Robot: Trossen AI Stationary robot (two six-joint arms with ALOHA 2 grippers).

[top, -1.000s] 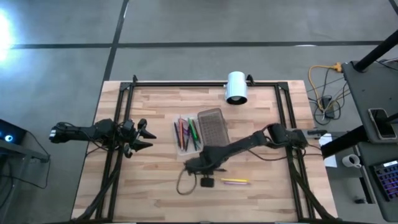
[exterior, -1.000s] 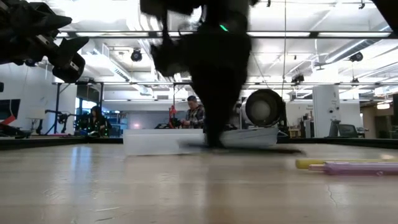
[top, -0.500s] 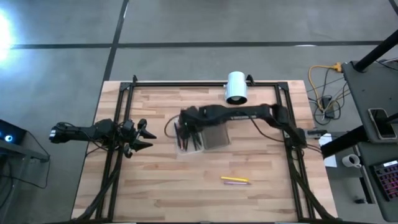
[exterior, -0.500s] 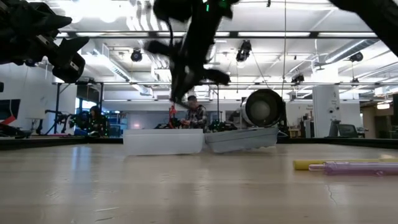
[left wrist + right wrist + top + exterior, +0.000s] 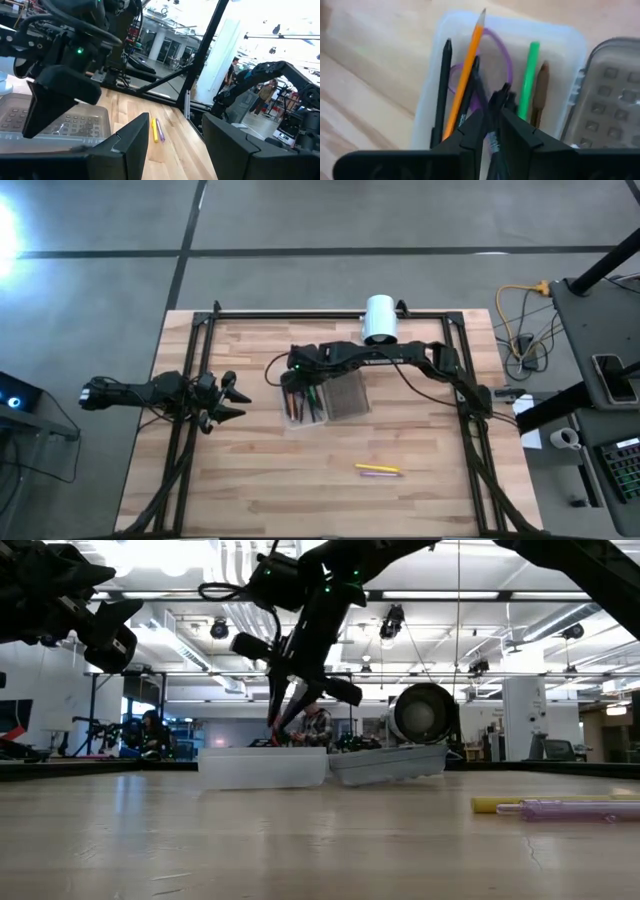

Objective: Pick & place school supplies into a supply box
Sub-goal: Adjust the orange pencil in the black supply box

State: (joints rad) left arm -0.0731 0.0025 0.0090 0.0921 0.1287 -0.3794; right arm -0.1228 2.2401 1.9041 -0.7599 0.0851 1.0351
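Note:
The supply box is a translucent tray [image 5: 290, 423] [image 5: 262, 768] with its dotted lid [image 5: 346, 392] [image 5: 612, 90] lying open beside it on the right. In the tray lie an orange pencil [image 5: 465, 75], a black pen [image 5: 442, 85], a green pen [image 5: 529, 80] and the purple scissors loop [image 5: 507, 60]. My right gripper [image 5: 297, 370] [image 5: 290, 705] [image 5: 492, 117] hangs over the tray, slightly open and empty. A yellow pen and a purple pen [image 5: 378, 470] [image 5: 560, 807] lie flat on the near table. My left gripper [image 5: 228, 395] waits open at the left edge. My right gripper holds nothing between its two fingers [image 5: 470, 132]. The fingers come from above, pointing down. A thin dark pen shows in the same view as the fingertips and the tray; whether its end touches the tray's contents, I cannot tell.
A white cylinder [image 5: 380, 320] [image 5: 425, 712] lies at the far edge behind the lid. Black frame rails [image 5: 195, 360] run along the table's left, right and far sides. Bare wood [image 5: 250, 480] stretches across the near half around the two loose pens. People stand in the room beyond.
My right gripper has swung from the near middle of the table, up and toward the far left, and now stands over the tray with its fingers pointing down. The yellow and purple pens have stayed where they were.

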